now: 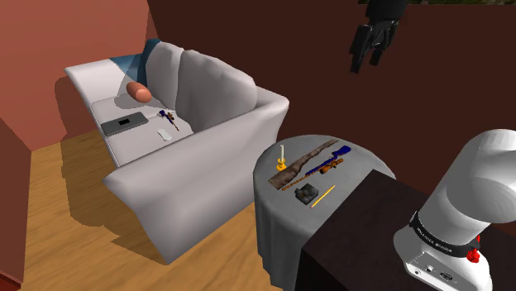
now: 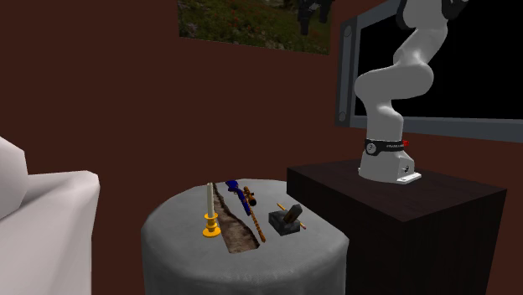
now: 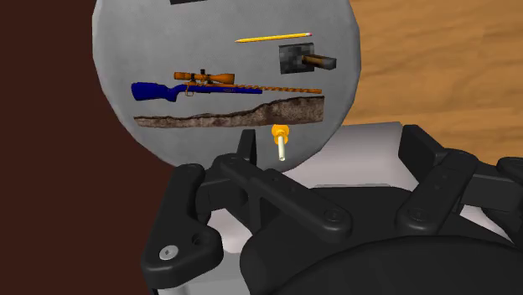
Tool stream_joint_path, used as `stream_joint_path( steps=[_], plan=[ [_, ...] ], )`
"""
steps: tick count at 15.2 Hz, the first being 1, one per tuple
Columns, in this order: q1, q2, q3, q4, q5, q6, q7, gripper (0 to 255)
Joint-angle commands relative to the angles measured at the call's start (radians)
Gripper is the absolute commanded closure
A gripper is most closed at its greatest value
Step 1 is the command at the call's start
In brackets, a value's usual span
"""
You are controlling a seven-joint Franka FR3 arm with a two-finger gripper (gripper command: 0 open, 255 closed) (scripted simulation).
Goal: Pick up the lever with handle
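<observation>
We locate the lever [image 1: 308, 194] on the round grey desk [image 1: 273, 227], lower centre-right of the shoulder view. It is a dark block with a brown handle. A yellow pencil [image 1: 323, 196] lies just beside it, on the side toward the dark stand [image 1: 364, 240].

The second exterior view shows the lever [image 2: 286, 220] at centre frame from the side, its handle raised above the block. There the pencil runs behind it, and we cannot tell whether the two touch. That view also gives the arm [image 2: 394, 84] from its base at right. It rises off the stand and bends toward the upper edge in front of a black screen [image 2: 469, 75]. The shoulder view adds the white sofa [image 1: 190, 165] at left centre (small items lie on its seat) and the wooden floor [image 1: 58, 215].

In the wrist view the lever [image 3: 306, 59] lies between the pencil and the muzzle end of a blue-stocked rifle [image 3: 201, 88]. A rough brown strip [image 3: 230, 113] and a candle [image 3: 280, 141] in an orange holder lie nearer the end effector.

The end effector [image 1: 366, 59] hangs at the top edge of the shoulder view, right of centre, high above the desk. It is released, fingers apart with nothing between them. Rifle, strip and candle occupy the rest of the desk top, apart from the lever and pencil.
</observation>
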State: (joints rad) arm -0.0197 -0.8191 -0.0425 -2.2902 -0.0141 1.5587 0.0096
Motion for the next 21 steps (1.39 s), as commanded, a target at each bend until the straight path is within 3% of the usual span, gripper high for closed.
stream_joint_path(
  steps=[1,11,21],
  plan=[
    [0.000,0.000,0.000,0.000,0.000,0.000,0.000,0],
    [-0.091,0.012,0.166,-0.312,0.077,0.310,0.395,0],
    [-0.180,0.244,0.364,-0.473,0.151,0.679,0.809,0]
  ],
)
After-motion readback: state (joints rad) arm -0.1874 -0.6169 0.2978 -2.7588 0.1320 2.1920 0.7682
